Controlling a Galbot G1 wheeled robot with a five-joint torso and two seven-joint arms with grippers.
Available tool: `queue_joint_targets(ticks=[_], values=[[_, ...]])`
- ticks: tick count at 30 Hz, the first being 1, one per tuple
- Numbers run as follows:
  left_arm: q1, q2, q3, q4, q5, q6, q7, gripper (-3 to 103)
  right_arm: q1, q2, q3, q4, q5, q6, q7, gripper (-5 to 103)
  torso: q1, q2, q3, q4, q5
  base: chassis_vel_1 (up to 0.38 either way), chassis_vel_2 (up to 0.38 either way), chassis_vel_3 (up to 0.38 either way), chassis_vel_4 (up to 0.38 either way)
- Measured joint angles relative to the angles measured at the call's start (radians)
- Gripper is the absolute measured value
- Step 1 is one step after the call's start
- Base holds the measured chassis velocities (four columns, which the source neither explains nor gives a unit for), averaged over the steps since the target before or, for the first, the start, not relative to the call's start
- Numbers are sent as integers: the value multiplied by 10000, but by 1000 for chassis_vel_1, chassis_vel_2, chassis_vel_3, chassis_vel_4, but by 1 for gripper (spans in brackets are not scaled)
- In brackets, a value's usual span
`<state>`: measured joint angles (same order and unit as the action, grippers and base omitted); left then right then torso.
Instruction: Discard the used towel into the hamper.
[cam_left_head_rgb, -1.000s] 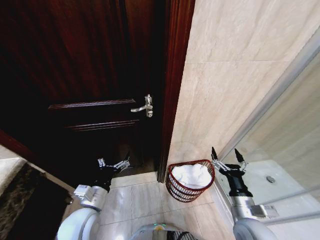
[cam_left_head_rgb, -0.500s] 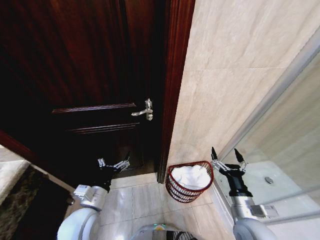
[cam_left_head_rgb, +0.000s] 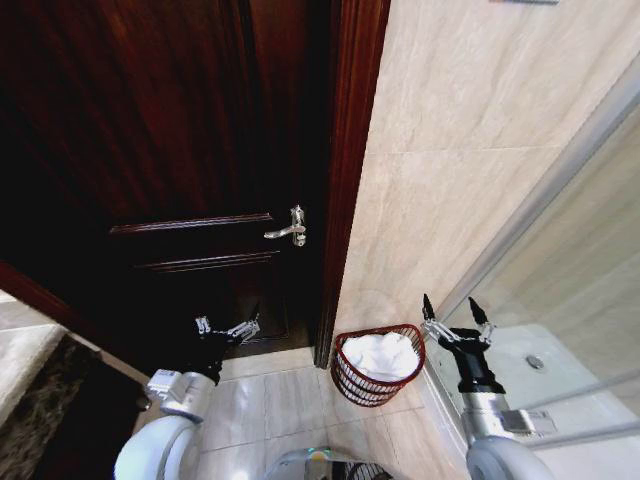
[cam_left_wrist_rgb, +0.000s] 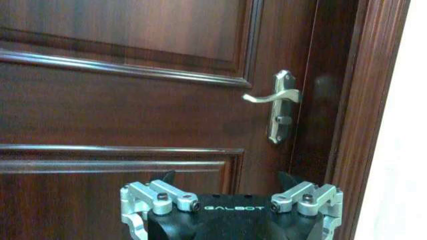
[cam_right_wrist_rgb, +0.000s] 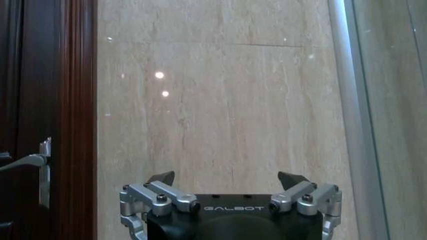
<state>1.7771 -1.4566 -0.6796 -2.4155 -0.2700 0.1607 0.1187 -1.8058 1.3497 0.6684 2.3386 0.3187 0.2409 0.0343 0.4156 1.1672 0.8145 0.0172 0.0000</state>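
Observation:
The hamper (cam_left_head_rgb: 372, 385), a small dark red wire basket, stands on the floor against the beige wall beside the door frame. A white towel (cam_left_head_rgb: 382, 354) lies bunched inside it. My right gripper (cam_left_head_rgb: 452, 312) hangs open just right of the hamper's rim with nothing between its fingers; in the right wrist view the right gripper (cam_right_wrist_rgb: 227, 178) faces the wall. My left gripper (cam_left_head_rgb: 226, 325) is open and empty in front of the dark door, well left of the hamper. The left wrist view has the left gripper (cam_left_wrist_rgb: 227, 178) pointing at the door.
A dark wooden door (cam_left_head_rgb: 180, 160) with a silver lever handle (cam_left_head_rgb: 289, 230) is ahead on the left, its frame (cam_left_head_rgb: 345, 180) meeting the tiled wall (cam_left_head_rgb: 460, 130). A glass shower screen (cam_left_head_rgb: 580, 280) stands on the right. Pale floor tiles (cam_left_head_rgb: 270, 400) lie below.
The whole head view has drifted slightly, so the camera moved; the door handle sits lower in the picture. Both grippers stay open and hold the same pose.

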Motion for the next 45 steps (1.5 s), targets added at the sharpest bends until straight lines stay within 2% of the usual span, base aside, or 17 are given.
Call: queue_joint_targets(ticks=[5,7,17,27,45], values=[[0,0,0,0,0,0,0,100,0,0,0,0,0,0,0,100,77,174,100,0,0,0,0,0,0],[0,0,0,0,0,0,0,100,0,0,0,0,0,0,0,100,165,375,213,0,0,0,0,0,0],[0,0,-1,0,0,0,0,100,0,0,0,0,0,0,0,100,377,821,447,0,0,0,0,0,0],[0,0,0,0,0,0,1,100,0,0,0,0,0,-1,0,100,650,1433,785,0,0,0,0,0,0],[0,0,0,0,0,-1,1,100,0,0,0,-1,0,0,0,100,670,1465,798,0,0,0,0,0,0]])
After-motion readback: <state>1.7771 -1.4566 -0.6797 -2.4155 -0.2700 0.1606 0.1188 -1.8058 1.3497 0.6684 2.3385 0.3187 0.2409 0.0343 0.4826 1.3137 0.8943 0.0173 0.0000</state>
